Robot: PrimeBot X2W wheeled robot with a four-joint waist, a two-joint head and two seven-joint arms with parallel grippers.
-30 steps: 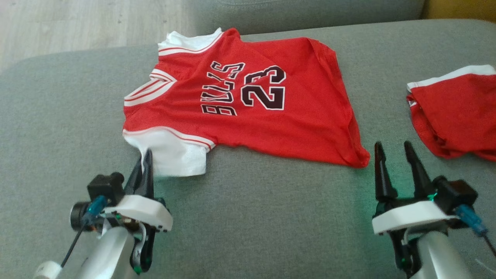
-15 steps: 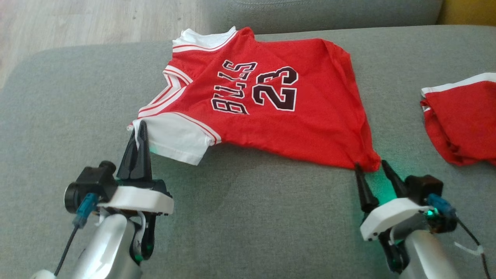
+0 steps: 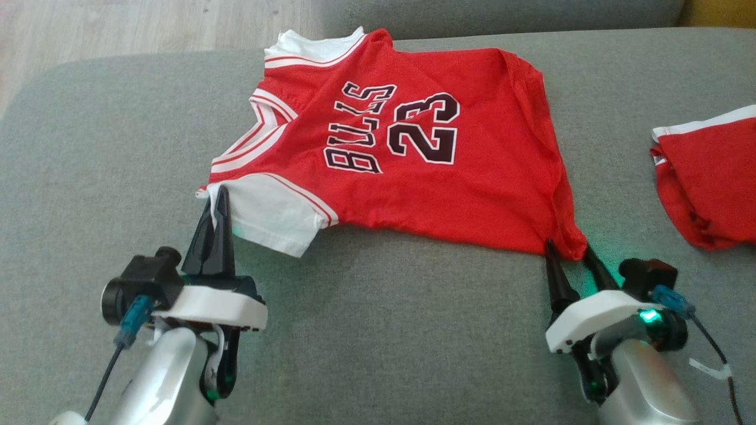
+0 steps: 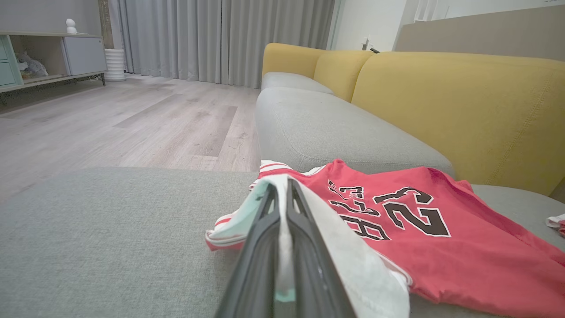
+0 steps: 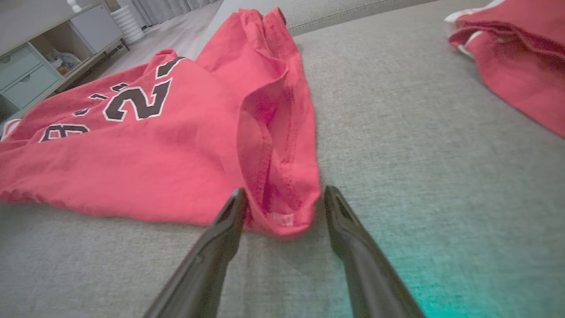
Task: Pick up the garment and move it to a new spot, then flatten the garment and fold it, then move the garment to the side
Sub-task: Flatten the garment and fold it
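The garment [image 3: 472, 177] is made of thin red and white cloth. The sofa [image 3: 384, 330] beneath the left end effector [image 3: 217, 195] is covered in rough grey cloth. Its fingers [image 3: 212, 248] are made of dark matt plastic. The floor [image 3: 118, 23] beyond is laid with smooth wood.

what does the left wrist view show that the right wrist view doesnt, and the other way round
Left wrist view: the left claw shut on a white sleeve, with the yellow backrest behind it.
Right wrist view: the right claw open, one finger on each side of the red hem corner, not yet gripping it.
Both: the red 23 jersey lying on the grey cushion.
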